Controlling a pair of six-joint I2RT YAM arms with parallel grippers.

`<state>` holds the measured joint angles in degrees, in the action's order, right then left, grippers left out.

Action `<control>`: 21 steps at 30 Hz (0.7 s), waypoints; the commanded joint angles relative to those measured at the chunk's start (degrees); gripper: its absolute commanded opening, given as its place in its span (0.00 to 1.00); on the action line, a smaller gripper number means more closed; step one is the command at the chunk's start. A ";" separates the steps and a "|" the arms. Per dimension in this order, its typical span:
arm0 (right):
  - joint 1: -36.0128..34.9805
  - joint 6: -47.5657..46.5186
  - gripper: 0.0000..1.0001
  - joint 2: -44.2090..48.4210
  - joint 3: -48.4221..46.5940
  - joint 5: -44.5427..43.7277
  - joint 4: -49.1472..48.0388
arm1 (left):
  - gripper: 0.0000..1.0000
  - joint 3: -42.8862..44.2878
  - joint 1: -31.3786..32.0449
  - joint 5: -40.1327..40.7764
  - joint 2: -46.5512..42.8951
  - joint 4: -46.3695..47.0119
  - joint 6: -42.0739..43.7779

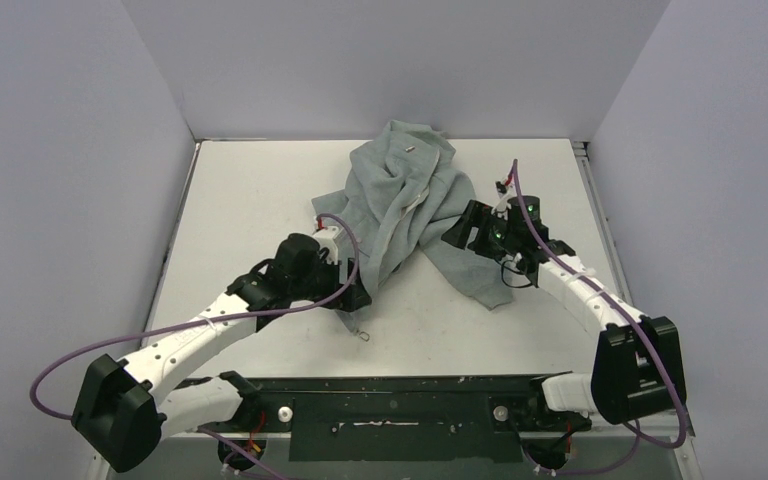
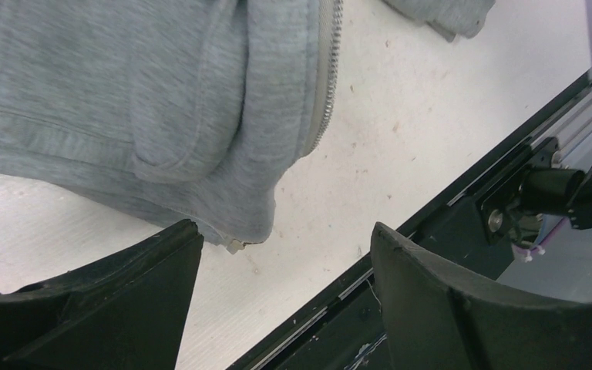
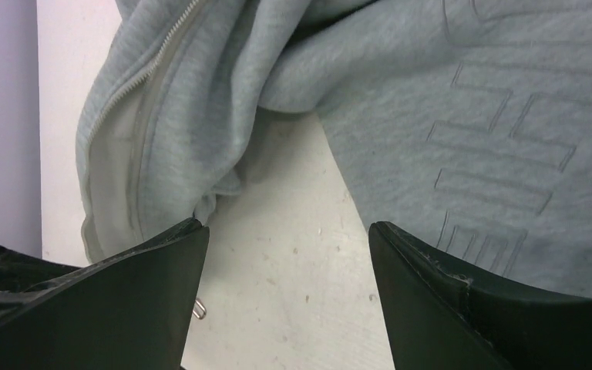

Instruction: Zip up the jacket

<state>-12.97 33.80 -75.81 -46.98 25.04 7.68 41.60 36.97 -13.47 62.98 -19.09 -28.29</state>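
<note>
The light grey jacket (image 1: 407, 195) lies crumpled at the middle back of the table, one flap trailing towards each arm. My left gripper (image 1: 357, 293) stands open beside the jacket's near left tip. In the left wrist view the left gripper (image 2: 285, 229) holds only bare table between its fingers (image 2: 123, 297), and the zipper's bottom end (image 2: 234, 245) lies just past the left fingertip. The zipper teeth (image 2: 327, 69) run up the fabric edge. My right gripper (image 1: 463, 234) is open too, raised above the right flap. The right wrist view shows the right gripper (image 3: 287, 226) over bare table, with the zipper (image 3: 158, 58) to its left and embossed fabric (image 3: 493, 154) to its right.
A small metal ring (image 1: 363, 335) lies loose on the white table (image 1: 260, 200) near the left gripper, and the ring (image 3: 198, 310) also shows by the right gripper's left finger. A black rail (image 1: 390, 400) runs along the near edge. Walls enclose the sides and the back.
</note>
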 commanded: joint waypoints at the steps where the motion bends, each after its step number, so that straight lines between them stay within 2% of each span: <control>1: -0.10 2.73 0.77 5.48 3.79 -0.07 -4.11 | 0.70 0.79 3.13 4.81 1.83 0.31 0.17; 4: -0.09 3.18 0.77 6.45 4.62 -0.75 -3.81 | 0.64 0.28 3.34 6.50 3.04 0.55 -0.80; 13: -0.12 2.34 0.77 4.73 1.47 -1.40 -1.53 | 0.57 -0.21 3.37 5.93 6.98 3.63 -1.11; 21: -0.10 3.72 0.77 4.70 2.77 -1.73 -2.50 | 0.56 -1.54 3.50 6.36 7.99 5.73 -1.69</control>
<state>-12.95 36.77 -71.09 -43.00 24.25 7.51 40.18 40.18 -7.68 70.37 -17.32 -29.56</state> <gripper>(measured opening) 0.773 0.563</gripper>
